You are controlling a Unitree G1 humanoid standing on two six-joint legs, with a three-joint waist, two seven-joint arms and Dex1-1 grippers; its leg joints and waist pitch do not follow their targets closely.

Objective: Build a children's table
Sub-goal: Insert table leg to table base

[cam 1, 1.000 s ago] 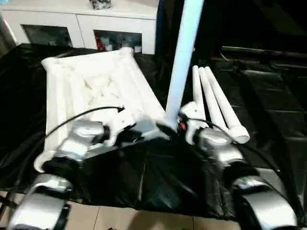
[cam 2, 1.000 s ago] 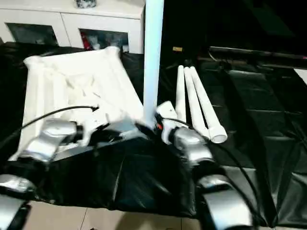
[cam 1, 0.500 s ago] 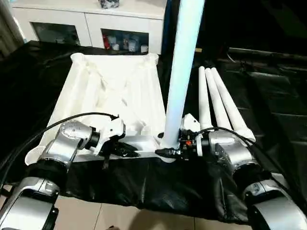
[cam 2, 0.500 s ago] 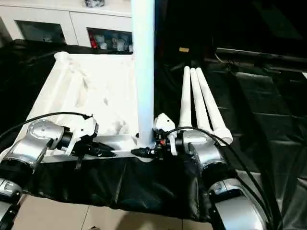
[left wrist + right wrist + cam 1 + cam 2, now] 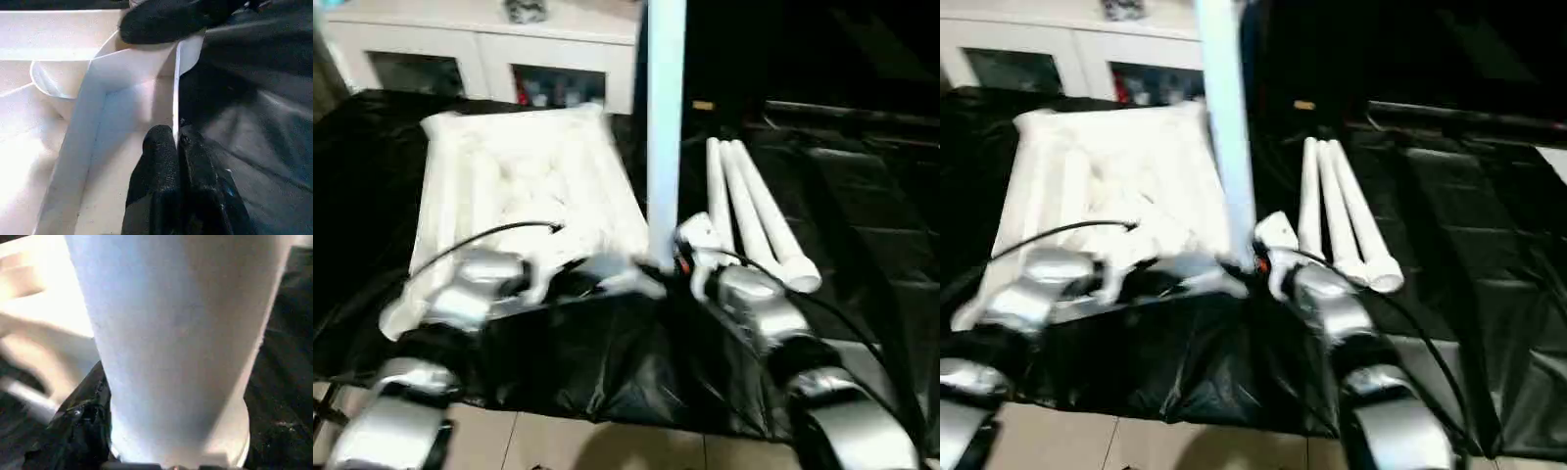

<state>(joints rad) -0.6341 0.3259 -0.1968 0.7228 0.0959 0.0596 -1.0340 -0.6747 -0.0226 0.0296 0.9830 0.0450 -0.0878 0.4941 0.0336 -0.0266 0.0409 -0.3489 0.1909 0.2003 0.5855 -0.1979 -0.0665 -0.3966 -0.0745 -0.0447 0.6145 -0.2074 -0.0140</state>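
Observation:
The white tabletop lies underside up on the black sheet, its raised rim facing up. One white leg stands upright in the tabletop's near right corner socket. My right gripper is partly open around the base of that leg, and one black finger lies against the tube. My left gripper is shut on the thin rim of the near edge, just left of that corner. Three more legs lie side by side on the sheet to the right.
The black sheet covers the low work surface, and tiled floor shows at its near edge. A white cabinet stands behind the tabletop. Cables run over both silver forearms.
The head camera has swung, so the whole scene shifts. The standing leg looks straighter than a second ago. Both grippers stay at the near right corner.

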